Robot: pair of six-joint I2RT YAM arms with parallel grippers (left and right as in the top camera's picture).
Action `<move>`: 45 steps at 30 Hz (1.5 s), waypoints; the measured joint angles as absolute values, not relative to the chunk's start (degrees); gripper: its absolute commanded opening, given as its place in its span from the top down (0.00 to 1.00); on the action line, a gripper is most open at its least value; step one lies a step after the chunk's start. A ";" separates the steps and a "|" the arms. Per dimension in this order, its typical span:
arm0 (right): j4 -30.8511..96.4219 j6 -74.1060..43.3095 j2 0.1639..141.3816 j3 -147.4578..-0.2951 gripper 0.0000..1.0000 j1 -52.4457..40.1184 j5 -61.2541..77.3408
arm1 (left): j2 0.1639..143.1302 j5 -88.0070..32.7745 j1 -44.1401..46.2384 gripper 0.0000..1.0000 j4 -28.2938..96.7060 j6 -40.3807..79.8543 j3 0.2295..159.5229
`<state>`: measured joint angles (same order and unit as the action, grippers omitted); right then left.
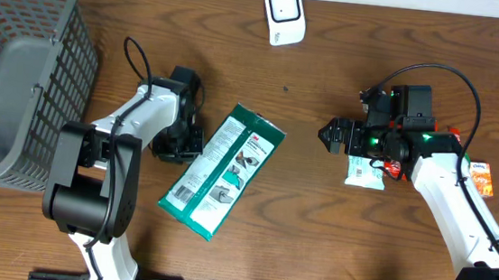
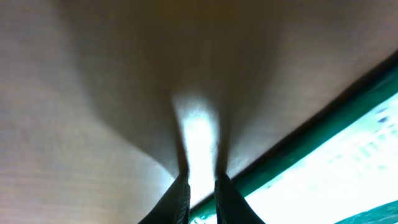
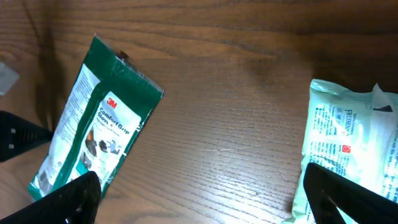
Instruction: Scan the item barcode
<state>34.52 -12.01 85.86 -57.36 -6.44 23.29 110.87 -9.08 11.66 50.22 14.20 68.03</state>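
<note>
- Clock directions are read on the overhead view, with twelve o'clock at the top edge of the picture.
- A green packet (image 1: pixel 221 169) lies flat on the wooden table (image 1: pixel 313 236), near the middle, printed face up.
- Its long axis runs from about one o'clock to seven o'clock. A barcode on the upturned face can be seen near the seven o'clock end.
- The left gripper (image 1: pixel 179 143) sits at the packet's long edge on the nine o'clock side, touching it or just beside it.
- In the left wrist view its fingers (image 2: pixel 179 200) stand nearly together with a thin bright gap, low over the table. The packet's green border crosses just beside them. The view is blurred, so I cannot tell whether they pinch that edge or hold nothing.
- The right gripper (image 1: pixel 330 134) is at three o'clock from the packet and well apart from it. Its jaws are spread wide and empty, aimed toward nine o'clock.
- A small white packet (image 1: pixel 364 173) lies beneath the right arm, not held.
- The white scanner (image 1: pixel 284 14) stands at the twelve o'clock edge of the table, beyond the green packet's upper end.
- Judgement: the left arm is plainly nearer, so the coming move likely depends on its grip across that long edge, then a carry toward twelve o'clock.
</note>
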 measured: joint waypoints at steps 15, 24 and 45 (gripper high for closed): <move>36.47 -13.32 86.19 -57.34 0.01 -6.46 29.39 | 109.97 -15.27 15.90 0.75 49.12 15.22 66.13; 36.34 -13.13 93.80 -57.28 0.19 -9.04 33.89 | 109.60 -16.93 20.01 0.74 44.49 15.22 66.13; 10.87 -30.70 100.09 -44.18 0.40 -23.29 40.38 | 109.58 -17.96 21.23 0.74 43.22 15.22 66.13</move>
<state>10.87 -30.70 100.09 -44.18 -23.29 40.38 109.58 -17.96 21.23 43.22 15.22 66.13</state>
